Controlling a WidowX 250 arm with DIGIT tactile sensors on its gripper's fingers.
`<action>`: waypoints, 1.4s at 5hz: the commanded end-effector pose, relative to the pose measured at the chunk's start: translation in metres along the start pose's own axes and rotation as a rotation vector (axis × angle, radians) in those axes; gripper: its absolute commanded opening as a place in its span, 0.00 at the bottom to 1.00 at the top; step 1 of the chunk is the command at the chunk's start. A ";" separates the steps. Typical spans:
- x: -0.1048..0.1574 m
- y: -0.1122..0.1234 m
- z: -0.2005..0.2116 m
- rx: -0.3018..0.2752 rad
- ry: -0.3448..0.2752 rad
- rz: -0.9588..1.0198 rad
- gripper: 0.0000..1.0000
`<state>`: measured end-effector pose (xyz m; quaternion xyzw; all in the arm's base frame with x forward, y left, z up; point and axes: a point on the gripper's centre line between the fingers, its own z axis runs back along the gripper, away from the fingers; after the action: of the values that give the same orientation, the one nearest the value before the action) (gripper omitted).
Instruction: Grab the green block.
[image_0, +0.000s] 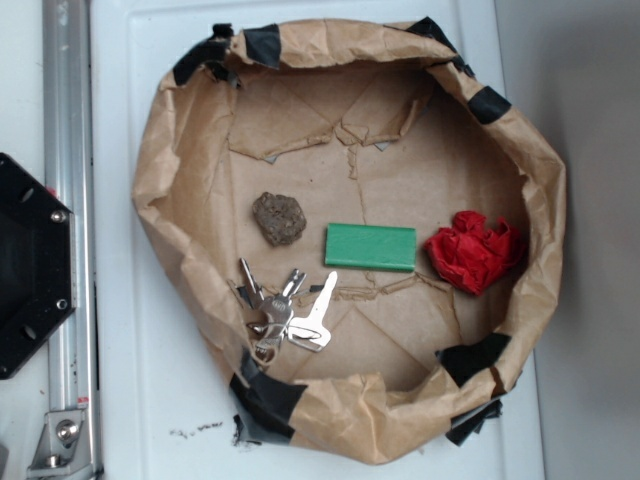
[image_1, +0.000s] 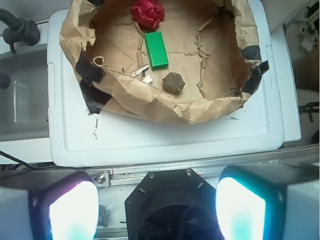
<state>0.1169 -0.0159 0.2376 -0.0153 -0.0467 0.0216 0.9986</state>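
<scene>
— Fingers (image_1: 157, 210) first: how do they stand?

— Spread wide, with nothing between them. In the wrist view one pad (image_1: 72, 210) glows pale at the lower left and the other sits at the lower right, both high above the white counter (image_1: 165, 137) and well apart from the things in the paper bowl (image_0: 180, 170).

— And the green block (image_0: 370, 246)?

— It lies flat on the floor of that brown paper bowl, roughly in the middle in the exterior view. A crumpled red paper wad (image_0: 474, 250) sits just beside its right end, whether touching I cannot tell. A rough brown stone (image_0: 279, 218) lies to its left, clear of it, and a bunch of keys (image_0: 285, 310) lies near its lower left corner.

— What about the bowl itself?

— Its rim is patched with black tape (image_0: 266, 394), and it stands on the white counter. A black hexagonal base (image_0: 30, 265) on a metal rail (image_0: 68, 150) shows at the left edge.
</scene>
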 end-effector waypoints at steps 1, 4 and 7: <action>0.000 0.000 0.000 0.000 0.000 0.000 1.00; 0.131 0.005 -0.126 -0.034 -0.138 -0.102 1.00; 0.128 -0.021 -0.236 0.024 0.043 -0.153 0.84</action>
<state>0.2700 -0.0317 0.0151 -0.0007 -0.0223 -0.0417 0.9989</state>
